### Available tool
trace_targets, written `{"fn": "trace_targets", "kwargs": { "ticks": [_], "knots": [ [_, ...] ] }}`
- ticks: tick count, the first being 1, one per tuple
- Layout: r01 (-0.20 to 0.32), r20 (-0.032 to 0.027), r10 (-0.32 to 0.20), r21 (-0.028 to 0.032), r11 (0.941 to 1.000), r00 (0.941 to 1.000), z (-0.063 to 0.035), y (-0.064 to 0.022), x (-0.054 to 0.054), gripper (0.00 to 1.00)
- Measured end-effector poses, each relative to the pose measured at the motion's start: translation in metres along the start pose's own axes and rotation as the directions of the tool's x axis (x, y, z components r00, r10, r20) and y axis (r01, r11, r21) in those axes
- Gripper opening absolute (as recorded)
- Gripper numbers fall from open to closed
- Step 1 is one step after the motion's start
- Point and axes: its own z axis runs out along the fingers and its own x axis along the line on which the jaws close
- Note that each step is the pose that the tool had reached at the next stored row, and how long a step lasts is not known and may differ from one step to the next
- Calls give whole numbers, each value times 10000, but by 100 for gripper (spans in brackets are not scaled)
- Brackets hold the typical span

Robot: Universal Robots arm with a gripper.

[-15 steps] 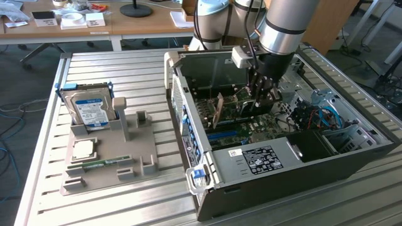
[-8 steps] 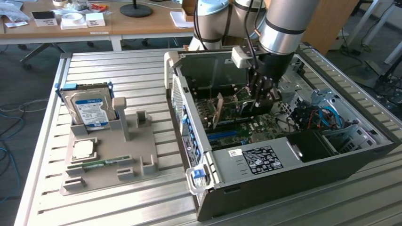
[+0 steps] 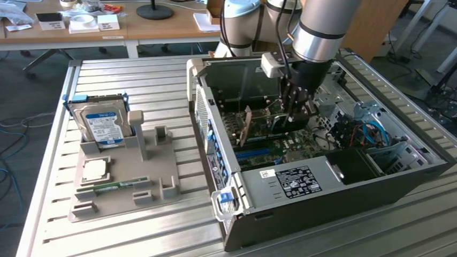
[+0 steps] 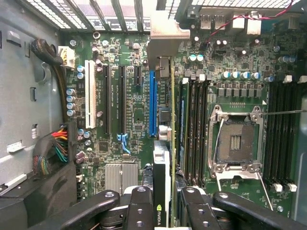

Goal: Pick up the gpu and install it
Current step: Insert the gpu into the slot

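Fingers pinch the gpu edge-down inside the open case — just beside the blue slot, presumably for seating — at three o'clock from the parts stand on the worktop in the exterior view.

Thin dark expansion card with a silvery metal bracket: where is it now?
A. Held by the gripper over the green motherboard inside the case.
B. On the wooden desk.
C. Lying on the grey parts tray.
A: the thin dark expansion card stands edge-on in the gripper, above the green motherboard.
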Motion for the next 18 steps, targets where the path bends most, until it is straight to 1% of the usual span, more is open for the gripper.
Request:
{"fn": "trace_targets", "kwargs": {
  "ticks": [5,8,18],
  "knots": [
    [1,0,-1,0,10000,10000,0,1,0,27],
    [0,0,0,0,10000,10000,17,6,1,27],
    [0,0,0,0,10000,10000,136,36,4,27]
  ]
}}
